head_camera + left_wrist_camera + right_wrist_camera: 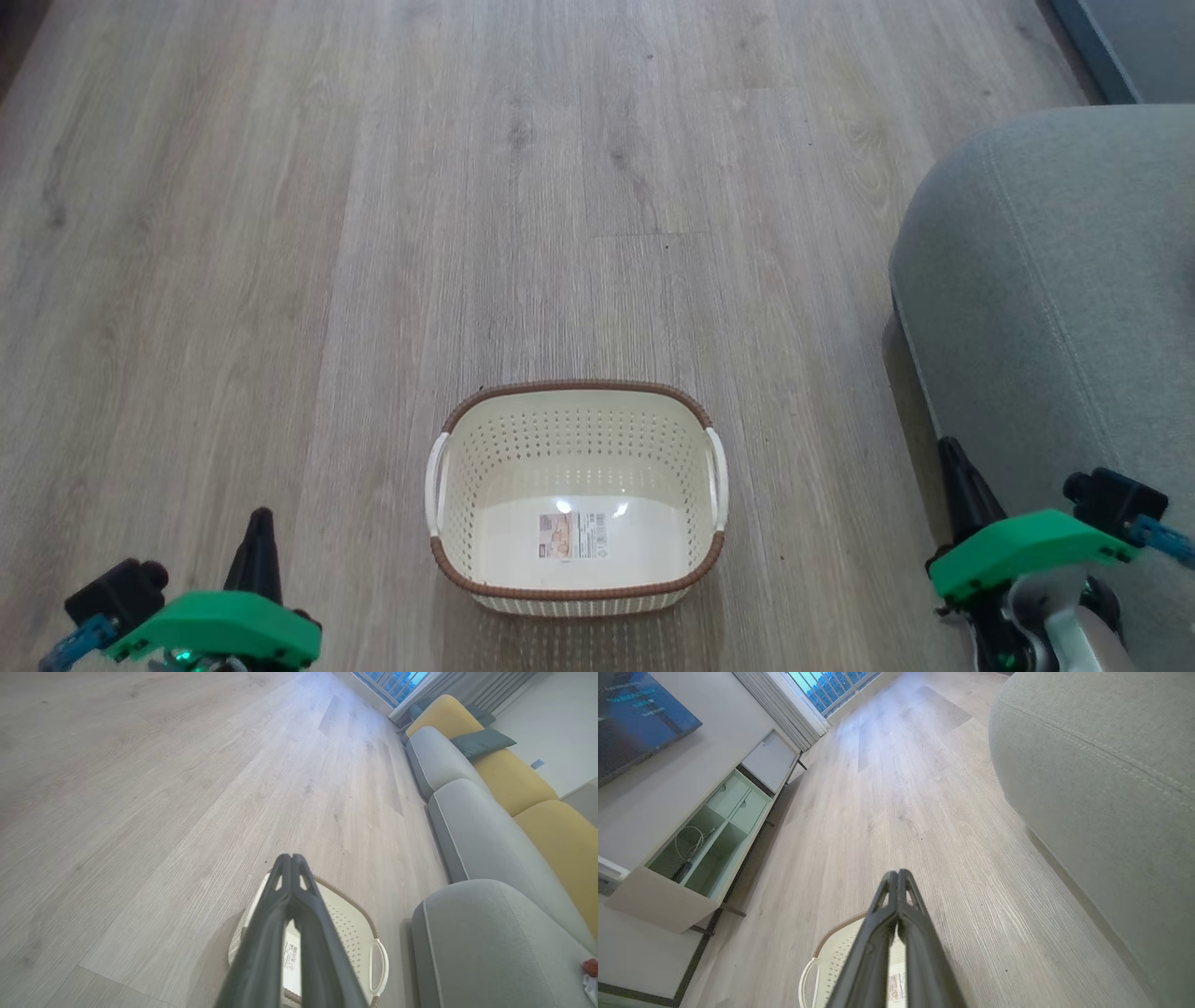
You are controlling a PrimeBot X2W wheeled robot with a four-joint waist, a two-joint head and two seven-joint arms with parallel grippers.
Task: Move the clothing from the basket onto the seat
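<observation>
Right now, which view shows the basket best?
Head view: the whole basket, unobstructed, with only a label inside. Each wrist view catches a part, behind the left fingers and the right fingers.

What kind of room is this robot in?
Most likely a home living room: a long grey sofa with yellow back cushions, a screen on the wall above a low cabinet, and a wood-look floor.

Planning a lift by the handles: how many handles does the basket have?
2, both white, on the basket: left handle and right handle. None looks hidden.
</observation>
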